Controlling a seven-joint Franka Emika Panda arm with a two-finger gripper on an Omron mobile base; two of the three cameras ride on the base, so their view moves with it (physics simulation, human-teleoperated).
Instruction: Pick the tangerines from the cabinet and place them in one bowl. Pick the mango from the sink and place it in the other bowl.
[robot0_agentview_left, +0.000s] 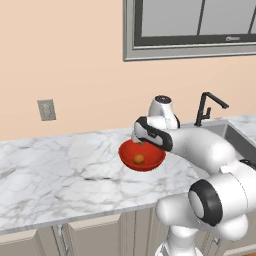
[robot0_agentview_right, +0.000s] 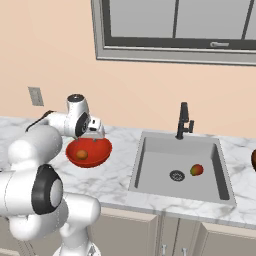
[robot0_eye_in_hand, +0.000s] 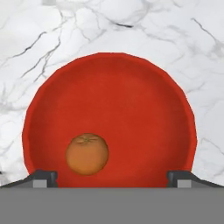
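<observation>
red bowl (robot0_eye_in_hand: 109, 109) holds one tangerine (robot0_eye_in_hand: 87, 154); claw (robot0_eye_in_hand: 112, 178) open, empty, just above. risk: lifting out carelessly clips the rim, sliding bowl toward bench (robot0_agentview_left: 60, 170) front edge.

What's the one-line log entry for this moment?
end effector: open, above red bowl | tangerine: one in bowl | mango: in sink

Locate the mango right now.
The mango lies in the sink, just right of the drain, seen in the right base view.
</observation>
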